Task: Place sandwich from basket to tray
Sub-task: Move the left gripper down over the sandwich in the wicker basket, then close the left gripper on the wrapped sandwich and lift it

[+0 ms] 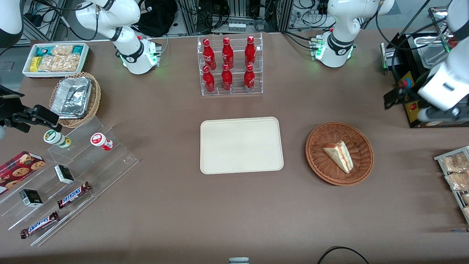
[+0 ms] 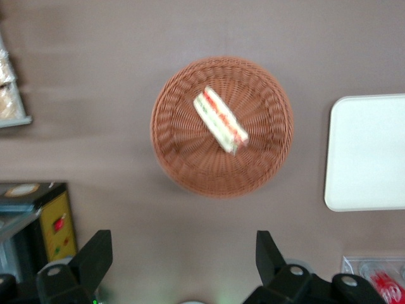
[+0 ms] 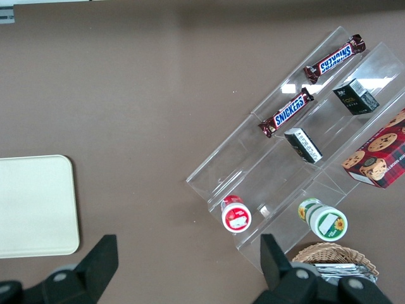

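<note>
In basket (image 1: pixel 329 172), sandwich (image 1: pixel 338 155) flat, tip away from tray (image 1: pixel 220 161)

Brown-covered table (image 1: pixel 234 220), metal frames and tangled cables (image 1: pixel 220 14) above it, even light

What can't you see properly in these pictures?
- Sandwich filling: blurred in the left wrist view, small in the front view, so only red and green layers show.
- Basket floor under the sandwich: covered by it.
- Gripper: in the left wrist view an edge cuts off its body; open jaws hover over bare table beside the basket.
- Tray: cut off by that view's edge.
</note>
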